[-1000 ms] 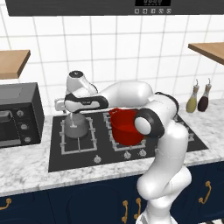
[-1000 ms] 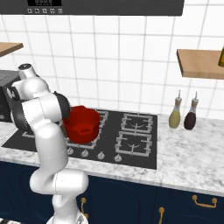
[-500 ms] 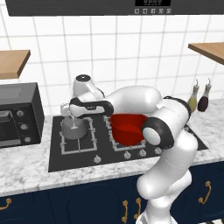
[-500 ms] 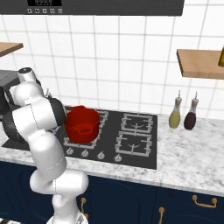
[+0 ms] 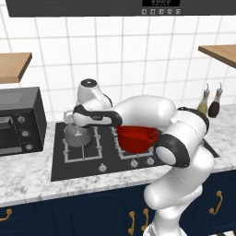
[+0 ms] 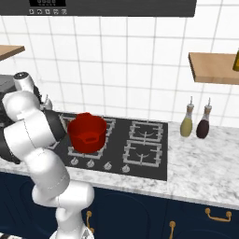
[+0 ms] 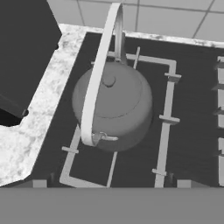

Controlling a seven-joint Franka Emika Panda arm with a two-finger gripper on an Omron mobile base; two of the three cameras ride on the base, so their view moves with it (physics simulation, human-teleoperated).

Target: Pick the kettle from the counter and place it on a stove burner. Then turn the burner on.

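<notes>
Left base view: marbled tabletop (image 5: 27, 177) carries the black cooktop (image 5: 60, 168); the kettle (image 5: 77, 136) sits on its stove burner (image 5: 70, 156), beside a microwave (image 5: 18, 120). Finger spread: cannot tell.

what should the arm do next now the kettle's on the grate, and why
Probably draw the tool up and back toward the front knobs. The kettle already sits inside the square grate of the stove burner, its handle standing free in the hand view, so turning the burner on is what remains.

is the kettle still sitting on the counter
No, the kettle sits on the grey grate of the stove burner, over black glass.
</notes>
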